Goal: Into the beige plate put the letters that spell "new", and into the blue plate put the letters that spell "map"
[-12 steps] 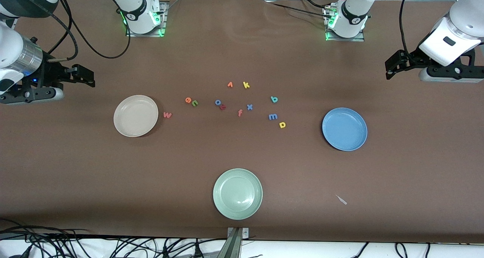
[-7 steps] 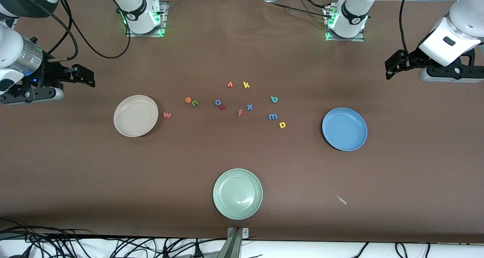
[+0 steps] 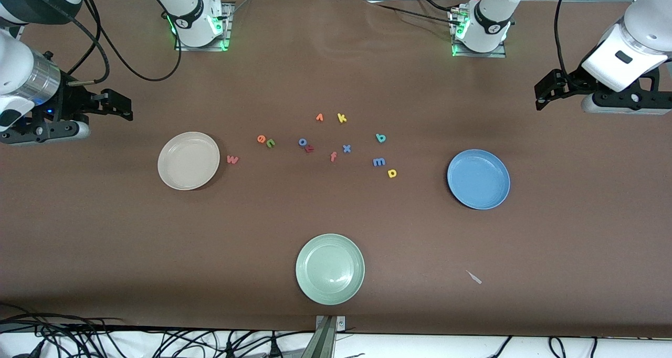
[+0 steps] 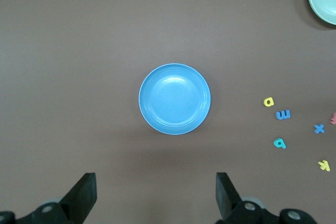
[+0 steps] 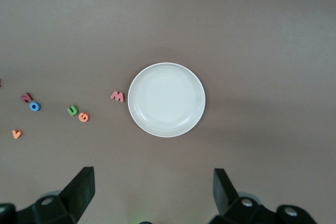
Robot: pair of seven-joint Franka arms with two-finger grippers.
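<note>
The beige plate (image 3: 188,160) (image 5: 166,99) and the blue plate (image 3: 478,179) (image 4: 175,98) both lie bare. Beside the beige plate lie the pinkish-red "w" (image 3: 232,159) (image 5: 117,96), orange "e" (image 3: 261,139) (image 5: 83,117) and green "n" (image 3: 271,143) (image 5: 72,110). Toward the blue plate lie the teal "p" (image 3: 381,137) (image 4: 280,142), blue "m" (image 3: 379,161) (image 4: 283,114) and yellow "a" (image 3: 391,173) (image 4: 269,101). My right gripper (image 5: 153,177) hangs open high over the right arm's end of the table. At the left arm's end, my left gripper (image 4: 156,182) is also high and open. Neither holds anything.
Other letters lie mid-table: blue "o" (image 3: 303,141), a dark red letter (image 3: 310,148), pink "f" (image 3: 333,156), blue "x" (image 3: 346,148), orange "v" (image 3: 319,117), yellow "k" (image 3: 342,118). A pale green plate (image 3: 329,269) sits nearest the front camera. A small white scrap (image 3: 474,277) lies near it.
</note>
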